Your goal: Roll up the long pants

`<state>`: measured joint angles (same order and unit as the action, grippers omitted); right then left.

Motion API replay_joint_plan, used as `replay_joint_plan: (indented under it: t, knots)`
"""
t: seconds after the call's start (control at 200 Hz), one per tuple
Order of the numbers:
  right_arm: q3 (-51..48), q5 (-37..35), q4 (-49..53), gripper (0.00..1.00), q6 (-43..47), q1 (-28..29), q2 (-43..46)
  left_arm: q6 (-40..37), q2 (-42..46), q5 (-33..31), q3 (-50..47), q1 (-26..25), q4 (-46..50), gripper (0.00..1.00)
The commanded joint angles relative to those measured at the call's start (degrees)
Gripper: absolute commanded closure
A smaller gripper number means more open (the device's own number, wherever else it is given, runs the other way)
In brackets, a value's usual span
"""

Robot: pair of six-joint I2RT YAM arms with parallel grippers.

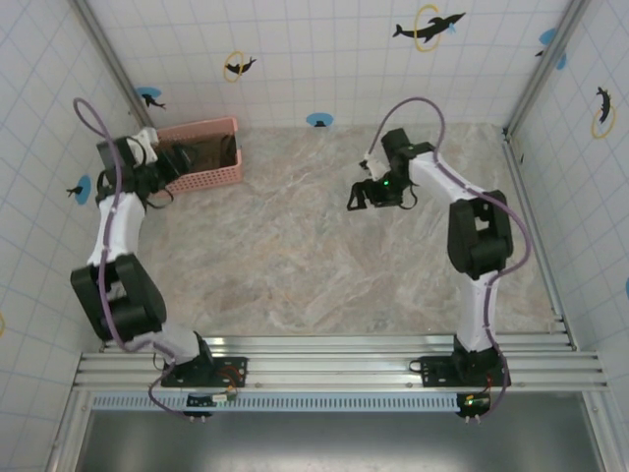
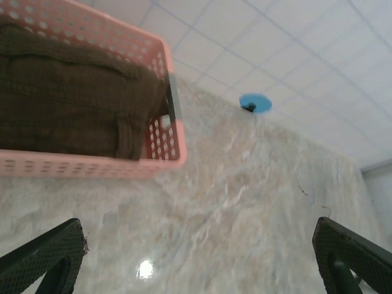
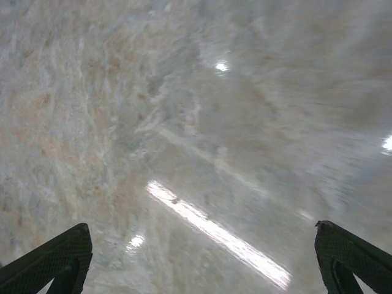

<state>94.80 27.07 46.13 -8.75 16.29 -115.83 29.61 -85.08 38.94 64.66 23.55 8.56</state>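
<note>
The long pants (image 2: 67,104) lie folded and bundled inside a pink perforated basket (image 2: 92,165), dark brown and plain; the top view has them (image 1: 201,157) in the basket (image 1: 211,177) at the table's far left. My left gripper (image 2: 199,263) hangs open just in front of the basket, above bare marble, its black fingertips (image 2: 46,254) spread wide with nothing between them. In the top view this gripper (image 1: 157,162) sits at the basket's left end. My right gripper (image 3: 202,263) is open over bare marble, far from the pants, at centre right in the top view (image 1: 378,192).
The marble tabletop (image 1: 295,246) stretches between the arms. Tiled walls with dolphin stickers close in the back and sides; a blue sticker (image 2: 255,102) marks the back wall's foot. A metal rail (image 1: 334,359) runs along the near edge.
</note>
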Motion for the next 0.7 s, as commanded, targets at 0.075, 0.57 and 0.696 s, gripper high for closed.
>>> replay_joint_plan:
  t: [0.075,0.57,0.696]
  knots:
    - [-14.3,-15.5,-11.1,0.03,1.2,-6.7,13.5,-16.4,5.1,-5.6,-28.6,-1.5,-28.7,0.02]
    - [-43.4,-22.7,-42.0,0.03,13.3,-12.6,34.9,-36.7,-0.9,-30.9,-40.0,-25.8,-53.7,0.02]
    - [-48.3,-23.8,-46.2,0.03,12.4,-12.4,36.5,-36.1,-1.9,-36.6,-43.1,-27.6,-58.7,0.03]
